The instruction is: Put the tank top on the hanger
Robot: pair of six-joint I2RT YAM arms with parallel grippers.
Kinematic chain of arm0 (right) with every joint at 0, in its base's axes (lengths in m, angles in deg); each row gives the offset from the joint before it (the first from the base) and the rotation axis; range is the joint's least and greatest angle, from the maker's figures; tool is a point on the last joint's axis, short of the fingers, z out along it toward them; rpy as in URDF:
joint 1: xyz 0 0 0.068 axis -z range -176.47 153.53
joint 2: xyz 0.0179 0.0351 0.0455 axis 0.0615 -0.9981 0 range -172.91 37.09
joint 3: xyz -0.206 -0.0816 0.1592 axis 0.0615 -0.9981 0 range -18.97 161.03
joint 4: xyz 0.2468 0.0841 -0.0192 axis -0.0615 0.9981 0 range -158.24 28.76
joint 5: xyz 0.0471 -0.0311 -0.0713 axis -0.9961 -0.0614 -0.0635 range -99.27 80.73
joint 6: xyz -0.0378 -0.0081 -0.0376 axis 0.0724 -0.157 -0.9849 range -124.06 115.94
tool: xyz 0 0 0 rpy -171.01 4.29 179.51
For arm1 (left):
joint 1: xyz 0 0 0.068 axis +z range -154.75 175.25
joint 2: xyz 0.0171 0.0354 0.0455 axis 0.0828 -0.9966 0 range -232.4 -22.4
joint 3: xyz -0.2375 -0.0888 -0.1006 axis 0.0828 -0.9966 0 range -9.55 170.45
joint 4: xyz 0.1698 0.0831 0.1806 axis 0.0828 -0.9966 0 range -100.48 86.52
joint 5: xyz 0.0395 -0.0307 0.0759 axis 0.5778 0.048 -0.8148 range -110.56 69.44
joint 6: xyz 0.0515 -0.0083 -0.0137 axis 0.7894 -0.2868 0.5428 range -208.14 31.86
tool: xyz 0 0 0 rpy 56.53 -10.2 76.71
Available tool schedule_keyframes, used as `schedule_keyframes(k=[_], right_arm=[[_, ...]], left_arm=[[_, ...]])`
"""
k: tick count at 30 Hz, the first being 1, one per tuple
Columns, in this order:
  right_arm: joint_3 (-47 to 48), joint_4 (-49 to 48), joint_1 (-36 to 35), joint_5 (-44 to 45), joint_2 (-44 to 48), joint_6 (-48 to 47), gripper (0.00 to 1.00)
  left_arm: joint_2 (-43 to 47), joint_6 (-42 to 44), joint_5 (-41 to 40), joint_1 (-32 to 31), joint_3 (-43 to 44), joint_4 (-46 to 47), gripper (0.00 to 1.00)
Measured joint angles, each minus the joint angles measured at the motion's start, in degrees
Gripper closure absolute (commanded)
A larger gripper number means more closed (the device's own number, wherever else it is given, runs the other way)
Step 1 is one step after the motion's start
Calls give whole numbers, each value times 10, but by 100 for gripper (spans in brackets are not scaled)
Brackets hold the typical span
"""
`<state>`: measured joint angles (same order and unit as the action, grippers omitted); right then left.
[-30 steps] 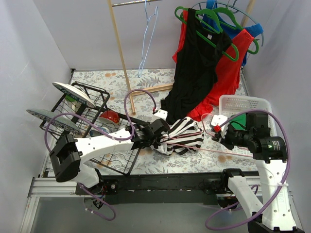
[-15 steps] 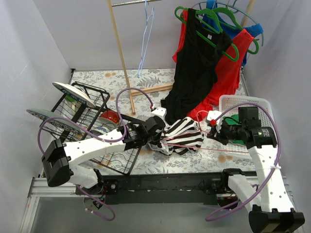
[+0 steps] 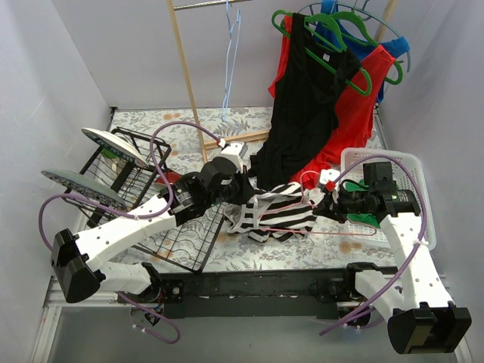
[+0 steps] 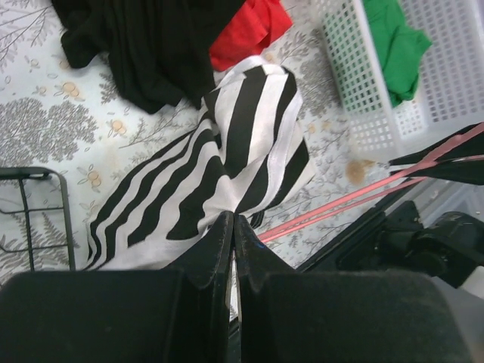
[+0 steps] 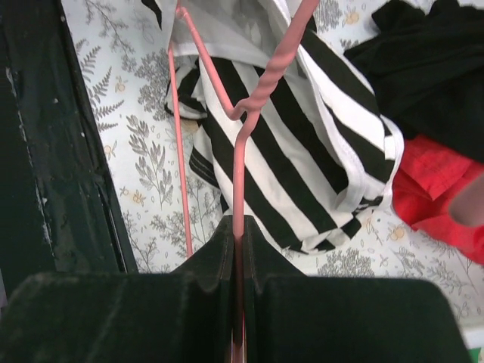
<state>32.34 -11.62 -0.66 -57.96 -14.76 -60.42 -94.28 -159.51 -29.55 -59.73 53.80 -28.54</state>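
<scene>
The left tool [image 4: 233, 228] is pinched together on the tank top [image 3: 278, 212], bunched mid-table [image 3: 174, 125] (at 9 o'clock of the white basket [image 3: 393, 160]). The right tool [image 5: 237, 231] is clamped on the hanger [image 5: 236, 181], whose wire crosses the stripes.

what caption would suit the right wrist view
Right gripper shut on the thin pale pink wire hanger, held over the black-and-white striped fabric tank top
</scene>
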Motion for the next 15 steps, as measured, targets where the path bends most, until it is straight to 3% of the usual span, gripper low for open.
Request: schedule_keyframes(k=[15], right_arm=[[20, -98, 0, -86, -44, 31, 99]], left_arm=[[1, 11, 81, 25, 20, 12, 100]])
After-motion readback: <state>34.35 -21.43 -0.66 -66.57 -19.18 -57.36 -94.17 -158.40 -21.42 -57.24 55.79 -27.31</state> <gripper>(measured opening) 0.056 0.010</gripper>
